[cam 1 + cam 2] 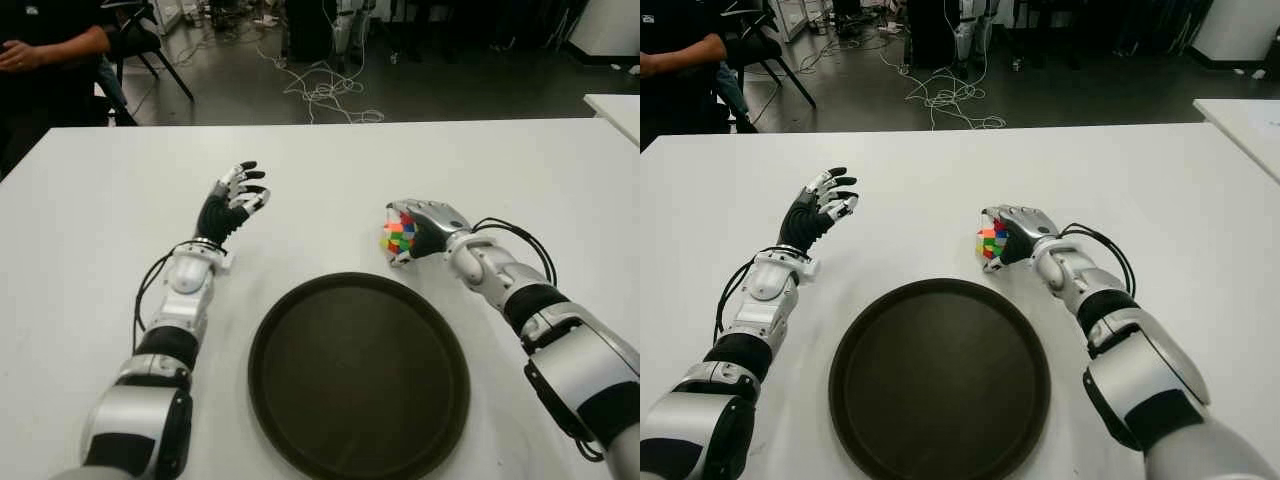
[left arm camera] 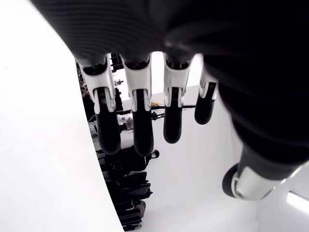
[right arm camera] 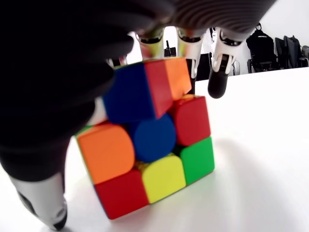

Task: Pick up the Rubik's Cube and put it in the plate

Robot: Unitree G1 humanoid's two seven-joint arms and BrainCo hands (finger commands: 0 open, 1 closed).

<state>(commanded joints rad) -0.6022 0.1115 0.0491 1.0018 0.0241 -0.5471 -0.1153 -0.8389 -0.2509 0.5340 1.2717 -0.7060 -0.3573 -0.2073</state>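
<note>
- The Rubik's Cube (image 1: pixel 398 238) sits on the white tabletop (image 1: pixel 500 170), at about 1 o'clock from the plate (image 1: pixel 358 375) and just beyond its rim, not inside it.
- The right hand (image 1: pixel 420 228) is wrapped over the cube from the 3 o'clock side. In the right wrist view its fingers (image 3: pixel 218 72) curl down past the far edge of the cube while the thumb (image 3: pixel 43 203) comes down on the near side, so the hand is closed around the cube.
- The same wrist view shows the cube's lower corner meeting the tabletop, with a shadow under it; the cube looks tilted in the grasp.
- The plate is round, dark and shallow, lying flat on the tabletop between the two forearms, toward the near edge.
- The left hand (image 1: pixel 232 205) shows at about 10 o'clock from the plate, well apart from the cube. Its fingers (image 2: pixel 140 121) are stretched out and slightly apart, holding nothing.
- At the far left corner, beyond the tabletop, a person's arm (image 1: pixel 55 48) shows beside a chair (image 1: pixel 150 45).
- Loose cables (image 1: pixel 320 85) lie on the floor past the tabletop's far edge.
</note>
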